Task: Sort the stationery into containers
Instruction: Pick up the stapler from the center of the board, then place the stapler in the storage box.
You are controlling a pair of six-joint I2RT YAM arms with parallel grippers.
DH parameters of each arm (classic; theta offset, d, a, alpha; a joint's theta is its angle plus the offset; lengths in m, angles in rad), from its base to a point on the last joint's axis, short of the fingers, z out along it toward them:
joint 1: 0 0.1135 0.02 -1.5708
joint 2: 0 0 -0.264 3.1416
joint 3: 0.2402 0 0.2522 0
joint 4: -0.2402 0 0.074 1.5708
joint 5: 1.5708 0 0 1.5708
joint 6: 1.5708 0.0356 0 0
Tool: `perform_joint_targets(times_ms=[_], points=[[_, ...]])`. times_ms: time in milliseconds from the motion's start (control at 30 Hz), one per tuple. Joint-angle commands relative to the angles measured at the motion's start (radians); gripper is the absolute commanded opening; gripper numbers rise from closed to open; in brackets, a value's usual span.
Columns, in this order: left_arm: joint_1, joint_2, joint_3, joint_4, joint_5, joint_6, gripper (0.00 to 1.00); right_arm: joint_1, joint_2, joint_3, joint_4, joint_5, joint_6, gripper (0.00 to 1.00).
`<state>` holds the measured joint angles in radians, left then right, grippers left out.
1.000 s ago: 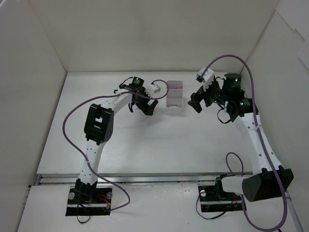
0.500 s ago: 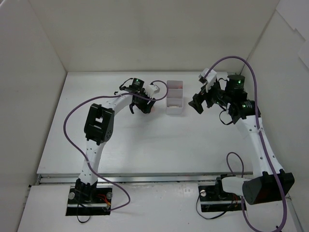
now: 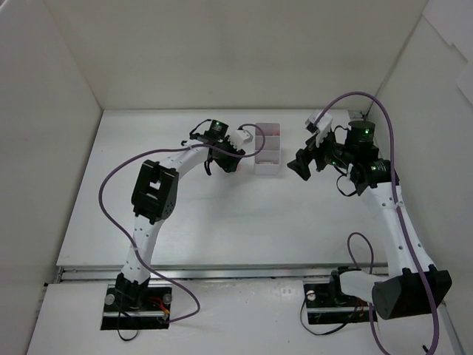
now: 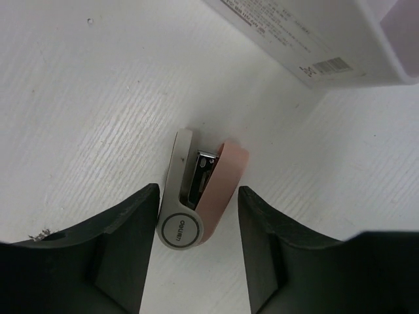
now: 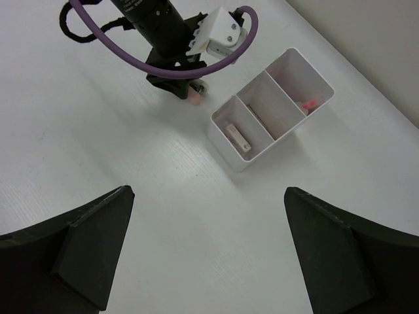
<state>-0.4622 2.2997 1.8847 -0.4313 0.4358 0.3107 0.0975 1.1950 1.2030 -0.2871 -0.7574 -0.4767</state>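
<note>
Jaws, we note, stand open on both: left gripper [image 4: 196,204] straddles the stapler [image 4: 217,186] for pickup, right gripper [image 5: 206,196] hangs clear.

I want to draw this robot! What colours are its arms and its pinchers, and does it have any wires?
The left arm and right arm are both white tubes with chunky black joints. A purple cable loops along each one. Near each wrist glows a small green light. The left gripper and right gripper have thick, blocky black fingers.
</note>
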Motion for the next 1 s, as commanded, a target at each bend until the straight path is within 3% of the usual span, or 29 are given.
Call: perform_joint_targets(times_ms=[0, 233, 433, 533, 767, 933, 967], points=[[-0.001, -0.040, 0.038, 0.018, -0.014, 0.005, 0.45, -0.010, -0.049, -0.005, 0.083, -0.042, 0.020, 0.98], [-0.001, -0.097, -0.052, 0.063, -0.017, 0.001, 0.20, -0.012, -0.077, -0.017, 0.092, -0.045, 0.021, 0.98], [-0.001, -0.129, -0.068, 0.054, -0.019, -0.027, 0.14, -0.012, -0.086, -0.022, 0.098, -0.049, 0.032, 0.98], [-0.001, -0.201, -0.139, 0.100, -0.019, -0.048, 0.09, -0.010, -0.095, -0.028, 0.106, -0.053, 0.047, 0.98], [-0.001, -0.442, -0.303, 0.206, 0.075, -0.050, 0.09, -0.012, -0.112, -0.071, 0.189, -0.060, 0.124, 0.98], [-0.038, -0.465, -0.253, 0.149, 0.141, 0.020, 0.09, -0.015, -0.144, -0.112, 0.276, 0.047, 0.245, 0.98], [-0.056, -0.459, -0.221, 0.135, 0.132, 0.028, 0.09, -0.015, -0.159, -0.146, 0.364, 0.160, 0.286, 0.98]])
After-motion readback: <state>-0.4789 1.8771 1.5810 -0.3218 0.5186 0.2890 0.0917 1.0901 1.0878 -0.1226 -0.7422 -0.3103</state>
